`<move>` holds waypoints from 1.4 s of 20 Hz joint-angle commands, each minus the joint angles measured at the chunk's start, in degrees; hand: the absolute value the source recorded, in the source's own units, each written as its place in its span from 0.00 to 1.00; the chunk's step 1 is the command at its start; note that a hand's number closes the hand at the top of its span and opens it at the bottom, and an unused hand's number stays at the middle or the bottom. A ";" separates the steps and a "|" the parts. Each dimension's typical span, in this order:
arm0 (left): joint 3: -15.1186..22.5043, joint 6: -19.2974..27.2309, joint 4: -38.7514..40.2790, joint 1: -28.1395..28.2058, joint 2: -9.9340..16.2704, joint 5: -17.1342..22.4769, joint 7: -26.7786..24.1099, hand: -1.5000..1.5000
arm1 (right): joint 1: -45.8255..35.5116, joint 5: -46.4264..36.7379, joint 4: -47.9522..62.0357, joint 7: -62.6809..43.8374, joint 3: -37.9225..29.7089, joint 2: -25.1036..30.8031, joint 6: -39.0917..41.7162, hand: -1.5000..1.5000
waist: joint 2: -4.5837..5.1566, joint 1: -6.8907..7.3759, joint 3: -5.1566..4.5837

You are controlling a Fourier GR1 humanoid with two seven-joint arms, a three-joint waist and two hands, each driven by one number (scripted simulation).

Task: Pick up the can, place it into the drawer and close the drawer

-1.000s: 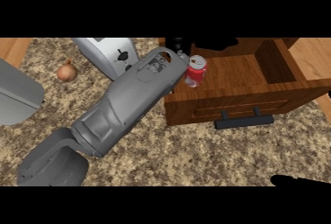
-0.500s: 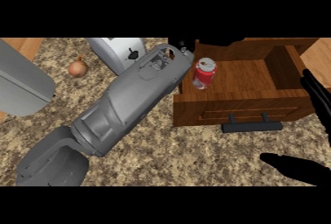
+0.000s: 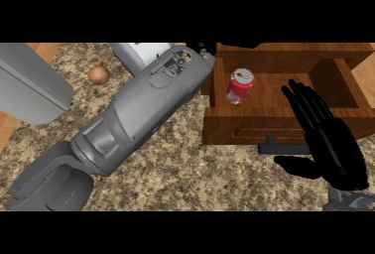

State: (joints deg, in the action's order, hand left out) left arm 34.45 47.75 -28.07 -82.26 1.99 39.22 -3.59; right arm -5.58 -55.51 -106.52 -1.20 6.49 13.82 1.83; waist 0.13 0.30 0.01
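Standing: red can (image 3: 239,86) upright in the open wooden drawer (image 3: 282,121), up-left of right hand (image 3: 326,136).
Right hand: fingers straight, holding nothing, above drawer front.
Left hand: hidden, cannot tell.
Risk: shoving fast could topple the can.

Can (image 3: 239,86): red body, silver top, upright inside open drawer, near its left wall, toward front.
Drawer (image 3: 282,124): brown wood, pulled out over speckled counter, open top, can the only item visible inside; dark handle (image 3: 285,148) on front panel, partly hidden.
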 commanded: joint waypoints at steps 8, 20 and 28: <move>0.10 -3.50 -11.81 5.53 11.76 -3.72 7.70 0.00 | -8.21 -4.56 26.41 6.19 -4.22 -3.45 -15.40 0.00 | -0.24 1.55 0.03; 1.60 -4.02 -26.39 11.75 20.07 -6.14 16.76 0.00 | -22.65 -11.82 50.43 5.92 -8.24 -5.04 -27.00 0.00 | 0.08 3.01 0.04; 1.99 -3.08 -35.55 16.60 24.15 -7.66 20.37 0.00 | -33.20 -13.75 65.94 6.56 -12.04 -6.69 -37.55 0.00 | 0.39 4.22 0.10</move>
State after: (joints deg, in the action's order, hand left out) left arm 36.25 45.15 -59.52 -67.61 24.32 31.98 15.21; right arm -35.33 -68.45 -49.87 6.21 -4.52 9.77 -32.06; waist -0.67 3.65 -0.89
